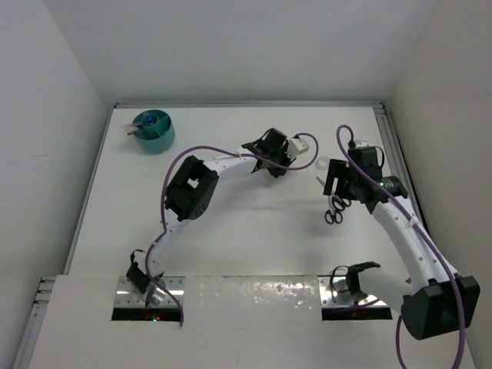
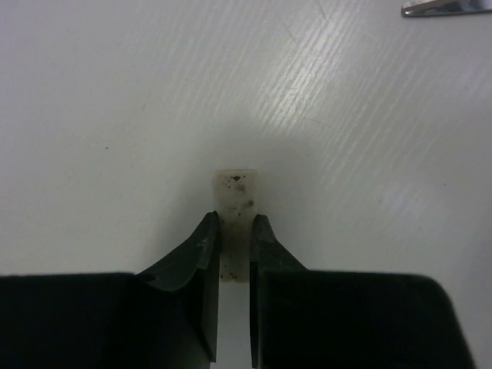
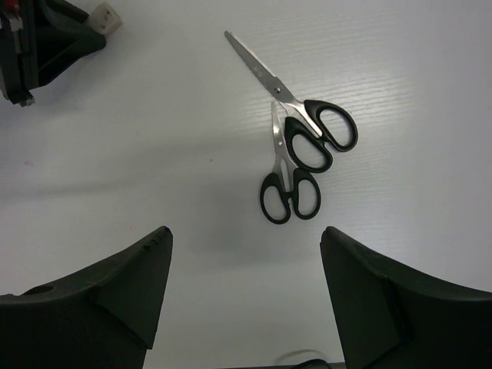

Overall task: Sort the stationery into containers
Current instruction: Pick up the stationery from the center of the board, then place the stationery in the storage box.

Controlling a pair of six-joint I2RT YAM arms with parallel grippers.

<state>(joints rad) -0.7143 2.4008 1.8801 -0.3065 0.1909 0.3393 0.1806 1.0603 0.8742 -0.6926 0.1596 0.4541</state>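
From the left wrist, the black body of the left gripper (image 2: 236,224) fills the bottom of the view, and the near end of the eraser (image 2: 237,191) shows between the fingers. Whether that block rests on the table (image 1: 246,246) or hangs just off it cannot be told. At 1 o'clock in that view, a steel blade of the scissors (image 2: 446,8) is cut off by the frame edge. From above, what stands in the tub (image 1: 157,141) is too small to name. A blue bit and a pinkish bit show at the rim, and the dividers are hard to make out. The scissors merge there into one dark tangle.

The table is white and matt, finely ribbed up close, with plain white walls (image 1: 54,115) on three sides. Metal plates (image 1: 173,286) sit at its near edge by the arm bases.

The tub is round and teal, at 10 o'clock on the table, well apart from both arms. The large scissors (image 3: 311,123) and small scissors (image 3: 288,188) have black handles and shut steel blades. They lie touching at 3 o'clock on the table, just ahead of the right gripper (image 3: 246,234). From the right wrist the large blades point to 11 o'clock and the small to 12. The eraser is a pale, dirt-speckled block at 1 o'clock on the table.

The left gripper's fingers are drawn in against the eraser's two sides. The right gripper's fingers stand wide apart with nothing between them.
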